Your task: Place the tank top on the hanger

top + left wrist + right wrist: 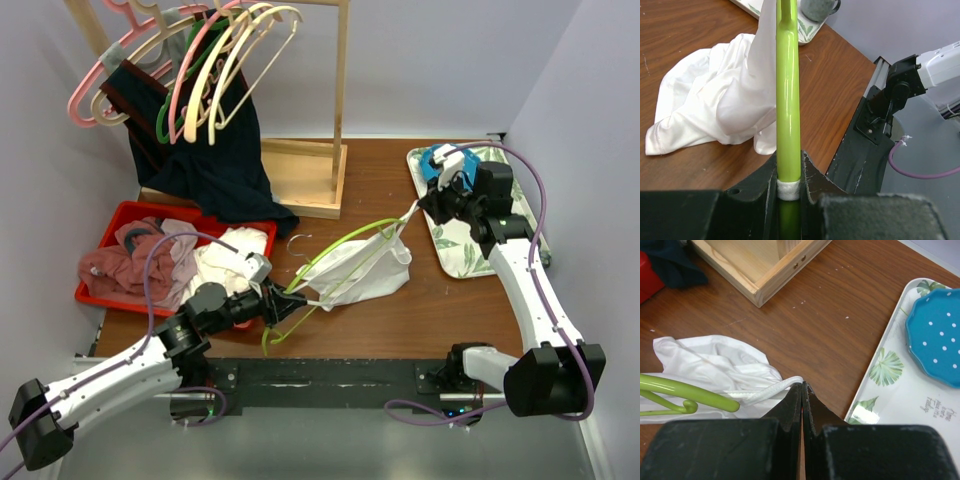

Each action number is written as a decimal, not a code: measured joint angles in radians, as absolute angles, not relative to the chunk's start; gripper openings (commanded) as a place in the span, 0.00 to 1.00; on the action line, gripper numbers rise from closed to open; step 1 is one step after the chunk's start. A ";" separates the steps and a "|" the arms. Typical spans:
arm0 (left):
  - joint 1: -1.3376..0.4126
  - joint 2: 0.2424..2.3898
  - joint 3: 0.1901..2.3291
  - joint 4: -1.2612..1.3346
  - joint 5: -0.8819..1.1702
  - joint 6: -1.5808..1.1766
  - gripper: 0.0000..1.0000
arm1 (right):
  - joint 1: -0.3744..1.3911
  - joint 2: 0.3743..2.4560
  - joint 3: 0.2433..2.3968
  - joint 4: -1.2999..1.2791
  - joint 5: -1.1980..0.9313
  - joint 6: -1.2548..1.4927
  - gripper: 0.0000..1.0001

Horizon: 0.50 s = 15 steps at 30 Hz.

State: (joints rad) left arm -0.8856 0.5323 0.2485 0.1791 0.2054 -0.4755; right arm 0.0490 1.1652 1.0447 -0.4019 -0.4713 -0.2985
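Observation:
The white tank top [365, 268] lies bunched on the brown table, stretched up to the right. The lime hanger [335, 250] runs through it, its arm poking out toward my right gripper. My left gripper [283, 303] is shut on the hanger's bar [788, 115] near the hook end, and the tank top [715, 107] lies behind the bar beyond the jaws. My right gripper [425, 203] is shut on the tank top's strap [775, 388], which it pulls taut. The hanger's arm tip [705, 395] ends just left of the jaws.
A red bin [120, 225] of clothes sits at left. A wooden rack [305, 175] holds pink, cream and green hangers and a navy garment [215, 160]. A leaf-print tray [450, 240] with a blue dotted dish [935, 340] lies at right.

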 measured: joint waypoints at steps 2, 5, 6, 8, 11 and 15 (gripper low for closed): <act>-0.886 0.532 0.249 0.179 0.205 -0.474 0.00 | 0.049 1.165 1.045 -0.402 -0.471 -0.299 0.00; -0.886 0.532 0.249 0.178 0.197 -0.472 0.00 | 0.049 1.165 1.045 -0.402 -0.471 -0.299 0.00; -0.886 0.531 0.249 0.176 0.193 -0.469 0.00 | 0.049 1.165 1.045 -0.402 -0.472 -0.299 0.00; -0.886 0.528 0.249 0.172 0.183 -0.467 0.00 | 0.049 1.165 1.045 -0.402 -0.472 -0.299 0.00; -0.886 0.529 0.249 0.163 0.171 -0.461 0.00 | 0.049 1.165 1.045 -0.402 -0.472 -0.299 0.00; -0.886 0.551 0.249 0.152 0.167 -0.450 0.00 | 0.049 1.165 1.045 -0.402 -0.472 -0.299 0.00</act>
State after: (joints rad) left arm -0.8856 0.5507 0.2493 0.1516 0.1673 -0.4500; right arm 0.0490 1.1652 1.0451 -0.4019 -0.4721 -0.2985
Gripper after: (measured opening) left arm 0.190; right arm 0.007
